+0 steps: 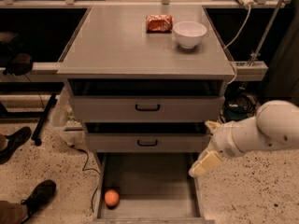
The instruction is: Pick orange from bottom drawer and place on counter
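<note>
The orange (111, 198) lies in the front left corner of the open bottom drawer (154, 185), on its flat grey floor. The grey counter (121, 41) tops the cabinet above. My gripper (204, 164) hangs from the white arm at the right, above the drawer's right wall, well to the right of the orange and apart from it. It holds nothing that I can see.
A white bowl (189, 34) and a red-orange snack packet (159, 23) sit at the counter's back right. Two upper drawers with black handles (147, 108) stand slightly pulled out. A person's shoes (39, 195) are on the floor at the left. Cables hang at the right.
</note>
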`<act>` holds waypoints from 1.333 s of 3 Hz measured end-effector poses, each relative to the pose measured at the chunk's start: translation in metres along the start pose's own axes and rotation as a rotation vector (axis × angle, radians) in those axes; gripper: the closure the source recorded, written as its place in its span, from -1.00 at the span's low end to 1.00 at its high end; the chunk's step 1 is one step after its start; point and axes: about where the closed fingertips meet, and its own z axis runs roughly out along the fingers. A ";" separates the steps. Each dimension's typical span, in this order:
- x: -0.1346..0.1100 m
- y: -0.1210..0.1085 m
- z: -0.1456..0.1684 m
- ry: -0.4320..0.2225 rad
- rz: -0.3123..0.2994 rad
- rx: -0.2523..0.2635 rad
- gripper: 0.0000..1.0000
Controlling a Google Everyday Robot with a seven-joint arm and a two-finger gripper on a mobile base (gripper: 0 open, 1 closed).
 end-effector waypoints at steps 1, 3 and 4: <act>0.011 0.000 0.065 -0.148 0.000 -0.045 -1.00; 0.019 0.017 0.197 -0.373 0.011 -0.111 -1.00; 0.017 0.036 0.251 -0.425 0.010 -0.159 -1.00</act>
